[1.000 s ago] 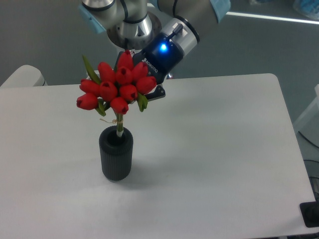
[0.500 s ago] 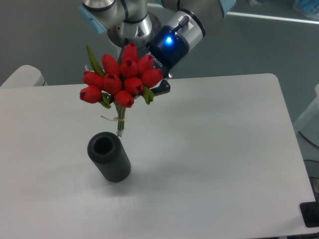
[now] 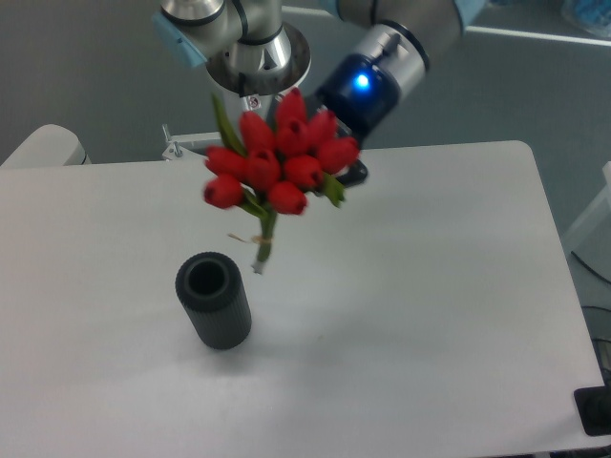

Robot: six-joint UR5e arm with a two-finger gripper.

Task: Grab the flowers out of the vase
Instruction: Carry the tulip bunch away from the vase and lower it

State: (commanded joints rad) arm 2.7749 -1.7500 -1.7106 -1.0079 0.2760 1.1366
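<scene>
Since the earlier pictures, the flowers (image 3: 283,162) have gone up and to the right: one second ago the stems stood inside the vase (image 3: 213,300), half a second ago they hung just out of the vase, at its rim, and now the whole bunch hangs in the air, clear of the vase and to its upper right. The lowest stem ends are now just beside the rim of the vase on its right, not touching it. The bunch is tilted, with the red tulip buds up and the thin green stems pointing down and a little left; a pale tie goes around the stems.

The vase itself, a dark ribbed cylinder, stands upright on the white desk, and its round hole shows from above. It stood much like this already half a second ago, while one second ago it was tipped by the stems.

The claw (image 3: 346,172) has also moved right together with the arm, and its blue light is now further right. It sits behind the buds, which hide the fingers, so how far it is open cannot be told; the bunch hangs from that place.
</scene>
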